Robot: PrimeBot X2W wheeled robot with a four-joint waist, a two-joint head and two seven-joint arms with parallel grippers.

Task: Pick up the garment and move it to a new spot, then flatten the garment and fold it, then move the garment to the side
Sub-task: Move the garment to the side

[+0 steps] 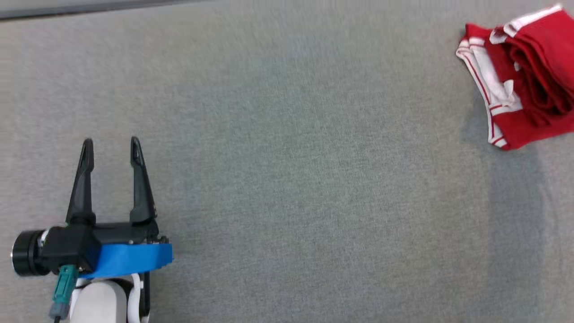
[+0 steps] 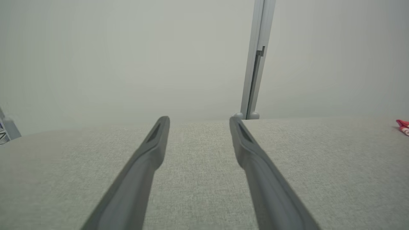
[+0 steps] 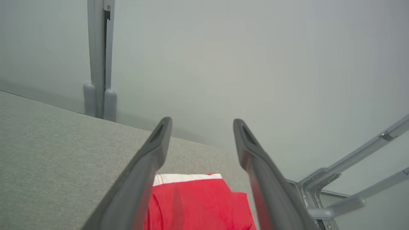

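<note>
The garment (image 1: 524, 76) is red with white trim and lies folded in a thick bundle at the far right of the grey table. A sliver of the garment (image 2: 403, 126) shows at the right edge of the left wrist view. My left gripper (image 1: 112, 150) is open at the lower left, far from the cloth, with nothing between its fingers. In the left wrist view the left gripper (image 2: 198, 120) points across bare table. My right gripper (image 3: 199, 123) is open just above the garment (image 3: 198, 204), which lies below and between its spread fingers; nothing is held.
The grey fabric-covered table (image 1: 287, 179) stretches wide between the left gripper and the cloth. A grey upright post (image 2: 255, 60) stands behind the table's far edge against a pale wall. Metal frame bars (image 3: 354, 182) sit beyond the table's right corner.
</note>
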